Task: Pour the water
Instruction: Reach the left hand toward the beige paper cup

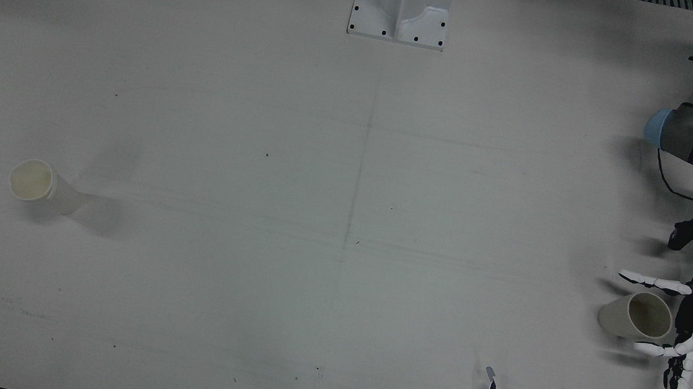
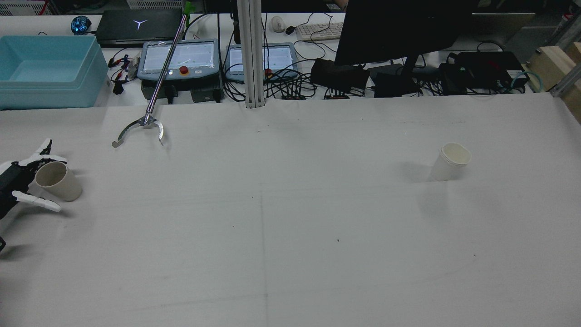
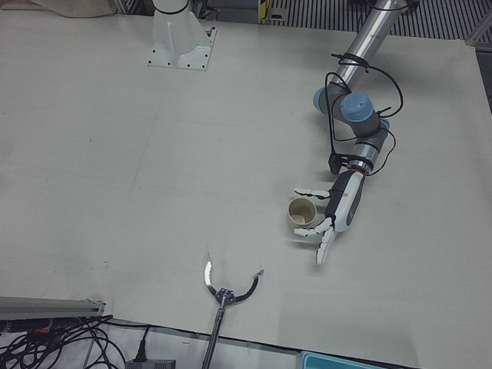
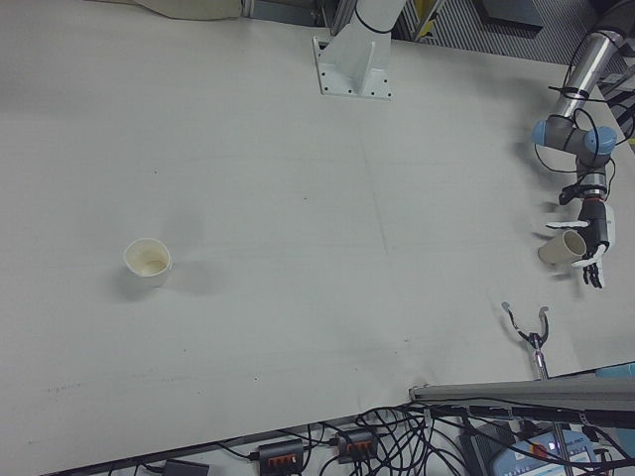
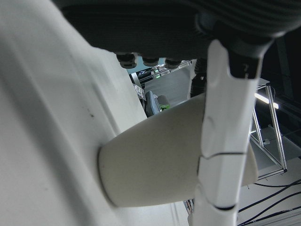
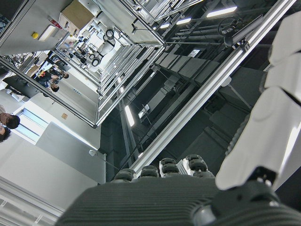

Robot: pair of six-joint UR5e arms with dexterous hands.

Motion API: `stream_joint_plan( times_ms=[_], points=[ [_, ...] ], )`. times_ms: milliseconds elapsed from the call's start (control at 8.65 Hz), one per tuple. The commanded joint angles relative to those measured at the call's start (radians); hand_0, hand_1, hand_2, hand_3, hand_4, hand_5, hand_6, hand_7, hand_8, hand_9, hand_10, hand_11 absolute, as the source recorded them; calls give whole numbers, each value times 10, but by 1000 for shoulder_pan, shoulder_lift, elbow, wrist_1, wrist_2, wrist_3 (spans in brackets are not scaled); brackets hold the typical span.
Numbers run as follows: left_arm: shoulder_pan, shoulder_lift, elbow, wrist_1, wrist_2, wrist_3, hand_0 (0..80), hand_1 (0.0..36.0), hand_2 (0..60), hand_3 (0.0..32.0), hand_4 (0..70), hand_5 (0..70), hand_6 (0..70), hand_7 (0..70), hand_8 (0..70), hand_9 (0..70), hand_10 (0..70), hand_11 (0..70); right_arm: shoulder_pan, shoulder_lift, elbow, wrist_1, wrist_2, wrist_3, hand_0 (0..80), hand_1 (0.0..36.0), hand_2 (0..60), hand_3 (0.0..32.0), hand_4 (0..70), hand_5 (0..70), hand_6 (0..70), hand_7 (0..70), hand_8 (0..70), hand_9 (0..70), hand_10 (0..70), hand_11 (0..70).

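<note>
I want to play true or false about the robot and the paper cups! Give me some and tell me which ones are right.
1. There are two paper cups on the table. True: the beige cup and the white cup.
2. The left hand has its fingers spread around the beige cup. True.
3. The left hand has lifted the beige cup high in the air. False: it stands on the table.
4. The two cups stand right next to each other. False: they are at opposite ends of the table.
5. The white cup is lying on its side. False: it stands upright.
</note>
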Motion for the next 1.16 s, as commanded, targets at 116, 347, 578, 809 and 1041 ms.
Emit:
stream_joint_plan(
  times_ms=[116, 347, 578, 809, 1041],
  points=[
    [0, -38, 1, 33, 52, -1, 688, 195, 0, 0, 325, 250, 2, 16, 0, 0, 13, 44, 0, -2, -2, 0, 0, 0, 457, 119, 113, 0, 72, 0, 38, 56, 5, 30, 0, 10],
    [0, -53, 2, 48, 80, -3, 666, 194, 0, 0, 304, 242, 2, 20, 0, 0, 11, 40, 0, -2, -2, 0, 0, 0, 456, 118, 114, 0, 71, 0, 38, 56, 6, 32, 0, 11],
    [-1, -53, -2, 56, 80, -6, 708, 216, 0, 0, 308, 280, 6, 26, 0, 0, 14, 47, 0, -2, -2, 0, 0, 0, 456, 118, 113, 0, 71, 0, 37, 56, 5, 31, 0, 9],
    [-1, -50, -1, 63, 79, -18, 800, 269, 0, 0, 315, 318, 11, 35, 0, 0, 19, 58, 0, -8, -2, 0, 0, 1, 457, 117, 110, 0, 72, 0, 37, 56, 6, 32, 0, 11],
    [-1, -53, -2, 105, 79, -73, 800, 353, 174, 0, 340, 392, 22, 59, 1, 0, 29, 77, 0, -8, 0, 0, 1, 1, 456, 116, 110, 0, 71, 0, 37, 54, 6, 32, 0, 11]
  ],
)
